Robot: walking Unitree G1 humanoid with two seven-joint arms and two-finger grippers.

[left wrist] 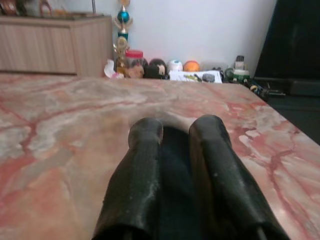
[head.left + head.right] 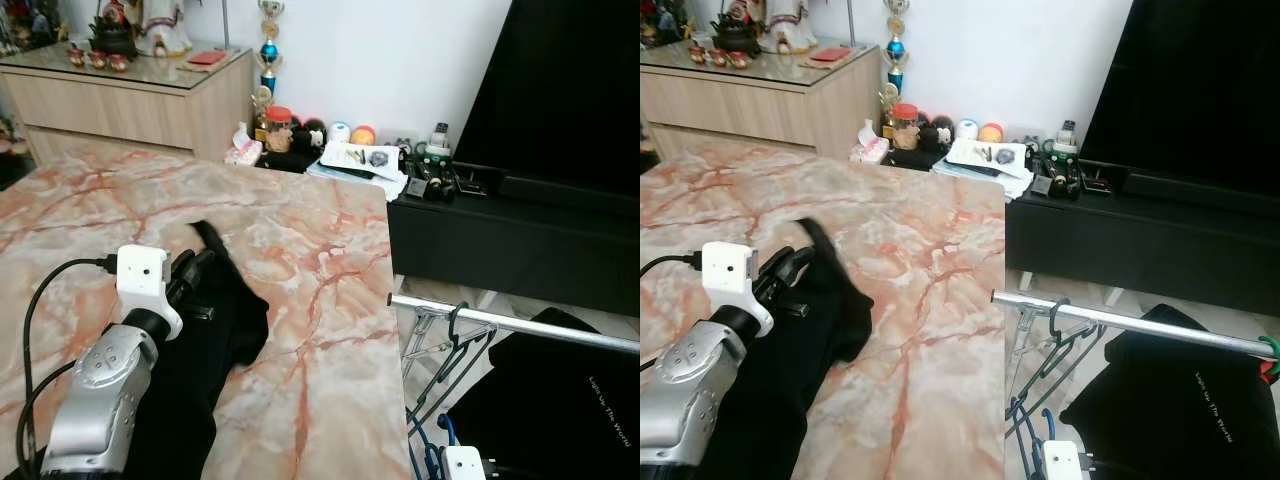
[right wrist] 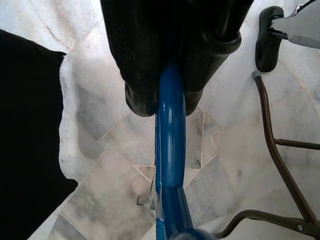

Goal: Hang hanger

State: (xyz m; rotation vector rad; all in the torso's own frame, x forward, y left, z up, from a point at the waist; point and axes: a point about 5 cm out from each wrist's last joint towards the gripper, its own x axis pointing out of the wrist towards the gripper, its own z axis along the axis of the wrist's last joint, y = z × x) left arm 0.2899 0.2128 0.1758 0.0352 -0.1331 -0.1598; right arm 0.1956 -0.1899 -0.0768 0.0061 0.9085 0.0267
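Observation:
A blue hanger (image 3: 170, 165) runs out from between the fingers of my right gripper (image 3: 170, 95), which is shut on it low beside the table; its blue wire (image 2: 428, 452) shows below the silver rail (image 2: 520, 326). Dark hangers (image 2: 452, 350) hook over that rail. On the marble table (image 2: 320, 300) lies a black garment (image 2: 205, 350). My left gripper (image 2: 200, 268) rests over it, and dark cloth fills the narrow gap between its fingers (image 1: 145, 165).
A black shirt (image 2: 560, 400) hangs on the rail at the right. Beyond the table stand a low black TV unit (image 2: 500, 235) with clutter and a wooden sideboard (image 2: 130, 100). The floor below the rail is pale marble (image 3: 100, 100).

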